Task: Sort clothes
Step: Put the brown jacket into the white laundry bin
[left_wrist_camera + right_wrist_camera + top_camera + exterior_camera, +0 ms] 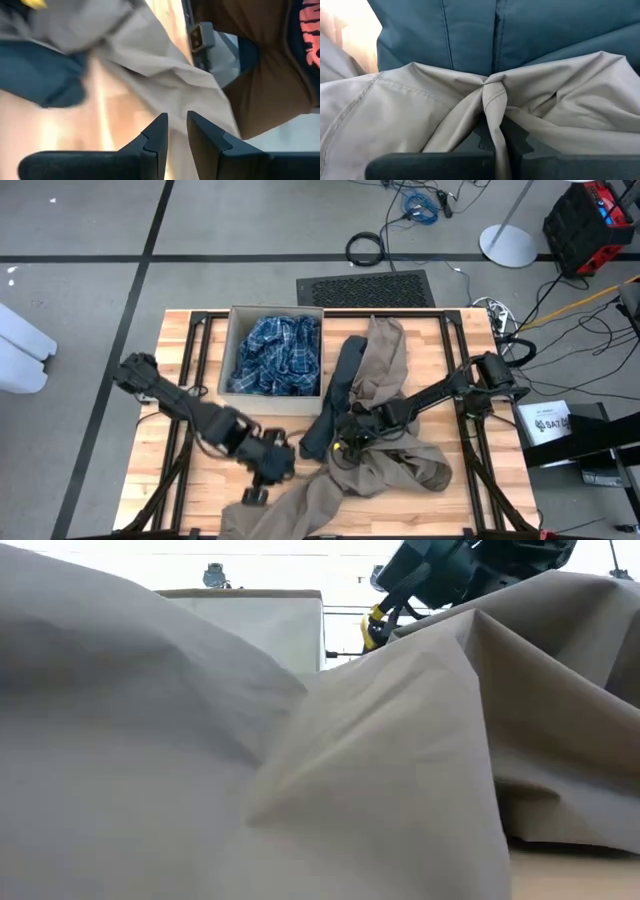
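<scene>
The right claw (347, 442) is clamped on a fold of the khaki garment (385, 465), pinching a ridge of it between its fingers (517, 142), beside the navy garment (335, 405) at mid-counter (455, 345). The left claw (262, 485) is moving well above the khaki's left part, its fingers (159, 137) slightly parted; it seems to hold nothing, though the view is blurred. The plaid garment (278, 355) lies in the box (228, 350).

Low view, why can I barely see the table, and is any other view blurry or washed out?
Low view: the khaki garment lies right against the lens, filling the frame. Left wrist view: soft and smeared, glare on the bare wood. Right wrist view: sharp on the pinched khaki fold, bright washout in one corner.
</scene>
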Robot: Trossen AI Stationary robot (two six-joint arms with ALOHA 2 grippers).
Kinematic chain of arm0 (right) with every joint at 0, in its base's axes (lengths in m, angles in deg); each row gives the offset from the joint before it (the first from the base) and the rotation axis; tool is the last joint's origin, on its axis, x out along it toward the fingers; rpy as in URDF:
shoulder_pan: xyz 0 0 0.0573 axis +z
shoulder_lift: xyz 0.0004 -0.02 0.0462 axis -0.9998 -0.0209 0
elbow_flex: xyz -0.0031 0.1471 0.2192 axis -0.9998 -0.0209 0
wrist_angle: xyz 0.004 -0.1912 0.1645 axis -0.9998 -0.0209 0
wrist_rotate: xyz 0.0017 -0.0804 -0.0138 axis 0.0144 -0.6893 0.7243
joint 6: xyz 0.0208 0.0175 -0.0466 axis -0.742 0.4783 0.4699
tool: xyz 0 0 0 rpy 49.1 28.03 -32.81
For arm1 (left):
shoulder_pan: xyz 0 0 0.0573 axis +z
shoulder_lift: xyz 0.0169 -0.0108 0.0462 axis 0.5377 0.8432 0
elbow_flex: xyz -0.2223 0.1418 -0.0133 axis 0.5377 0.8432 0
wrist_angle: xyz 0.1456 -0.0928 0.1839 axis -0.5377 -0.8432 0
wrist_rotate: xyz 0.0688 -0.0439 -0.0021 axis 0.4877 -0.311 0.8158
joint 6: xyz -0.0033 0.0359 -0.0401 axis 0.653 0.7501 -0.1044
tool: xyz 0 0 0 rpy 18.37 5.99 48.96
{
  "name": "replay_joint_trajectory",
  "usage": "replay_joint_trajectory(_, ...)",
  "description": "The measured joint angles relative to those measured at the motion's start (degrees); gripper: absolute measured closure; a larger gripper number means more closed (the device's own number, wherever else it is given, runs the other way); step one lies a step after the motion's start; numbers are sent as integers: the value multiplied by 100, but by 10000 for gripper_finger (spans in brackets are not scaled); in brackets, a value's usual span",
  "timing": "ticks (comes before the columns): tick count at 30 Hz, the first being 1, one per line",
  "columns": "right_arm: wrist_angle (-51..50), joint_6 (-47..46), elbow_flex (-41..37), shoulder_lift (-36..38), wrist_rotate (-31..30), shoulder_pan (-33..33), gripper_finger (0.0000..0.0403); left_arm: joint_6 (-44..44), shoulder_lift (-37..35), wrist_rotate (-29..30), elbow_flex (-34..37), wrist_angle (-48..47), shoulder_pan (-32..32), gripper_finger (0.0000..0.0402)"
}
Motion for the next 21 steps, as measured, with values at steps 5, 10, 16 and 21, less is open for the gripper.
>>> replay_joint_trajectory(5,6,69,-10,146,82,-6,402,-859,434,-362,7,279,-273,323)
replay_joint_trajectory(10,68,104,-20,176,117,-34,402,-974,587,-455,9,597,-344,312)
replay_joint_trajectory(16,130,42,-26,176,128,-74,402,-1150,643,-415,8,548,-537,277)
replay_joint_trajectory(21,168,-73,-31,176,115,-39,403,-1627,736,527,19,-121,-670,261)
